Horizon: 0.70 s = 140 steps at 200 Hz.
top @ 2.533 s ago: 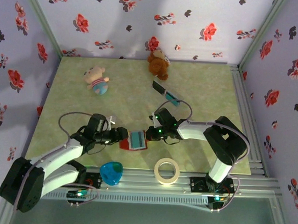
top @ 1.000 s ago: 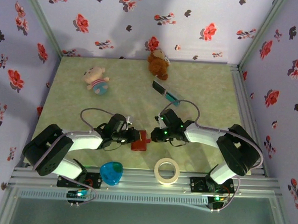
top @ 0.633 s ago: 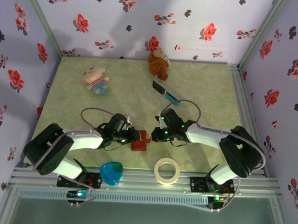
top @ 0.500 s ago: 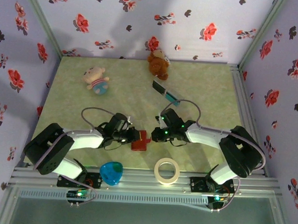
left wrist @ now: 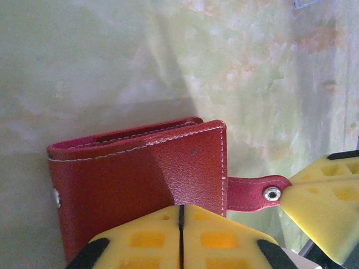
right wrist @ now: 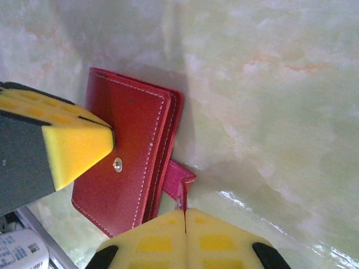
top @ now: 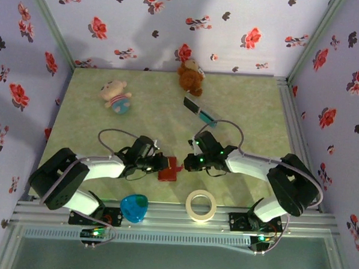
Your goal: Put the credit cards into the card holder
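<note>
Pinching the card holder strap, lower centre, in my right hand; left hand, nearly shut, pins the cover. A hard tug could slip the strap free.

Both arms are the same build: white shells on the long links and chunky black joints on the left arm and the right arm. A thin grey cable loops off behind each set of fingers. Tiny green LEDs glow just back of the right ones. The left fingers and right fingers are yellow foam with waffle-grid dimples on black backing.
</note>
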Available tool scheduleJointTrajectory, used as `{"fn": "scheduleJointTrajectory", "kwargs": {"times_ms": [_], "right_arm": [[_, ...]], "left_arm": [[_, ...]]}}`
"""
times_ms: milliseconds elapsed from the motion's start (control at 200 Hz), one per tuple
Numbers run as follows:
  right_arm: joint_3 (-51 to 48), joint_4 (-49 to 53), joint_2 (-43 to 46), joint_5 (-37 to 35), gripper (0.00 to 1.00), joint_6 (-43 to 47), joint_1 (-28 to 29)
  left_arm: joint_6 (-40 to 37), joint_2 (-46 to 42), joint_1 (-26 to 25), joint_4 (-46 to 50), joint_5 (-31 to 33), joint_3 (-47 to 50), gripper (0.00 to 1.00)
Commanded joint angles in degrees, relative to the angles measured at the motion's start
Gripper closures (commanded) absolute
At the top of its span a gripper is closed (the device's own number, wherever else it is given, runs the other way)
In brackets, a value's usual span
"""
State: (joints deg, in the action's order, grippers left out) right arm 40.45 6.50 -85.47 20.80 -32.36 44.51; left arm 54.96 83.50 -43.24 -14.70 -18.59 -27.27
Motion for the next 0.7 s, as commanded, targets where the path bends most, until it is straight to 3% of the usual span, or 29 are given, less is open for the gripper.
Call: {"fn": "scheduleJointTrajectory", "kwargs": {"times_ms": [0, 280, 695], "right_arm": [[-0.1, 0.8, 0.7, -0.1, 1.00, 0.6, -0.3], [0.0, -0.7, -0.1, 3.2, 1.00, 1.3, -0.1], [8.3, 2.0, -6.3, 7.0, 1.00, 4.5, 4.1]], "left_arm": [[-1.0, 1.9, -0.8, 5.1, 1.5, -1.0, 0.90], [1.5, 2.0, -1.4, 5.7, 1.6, -1.9, 0.90], [5.5, 1.0, -1.8, 2.7, 3.4, 1.0, 0.93]]}}
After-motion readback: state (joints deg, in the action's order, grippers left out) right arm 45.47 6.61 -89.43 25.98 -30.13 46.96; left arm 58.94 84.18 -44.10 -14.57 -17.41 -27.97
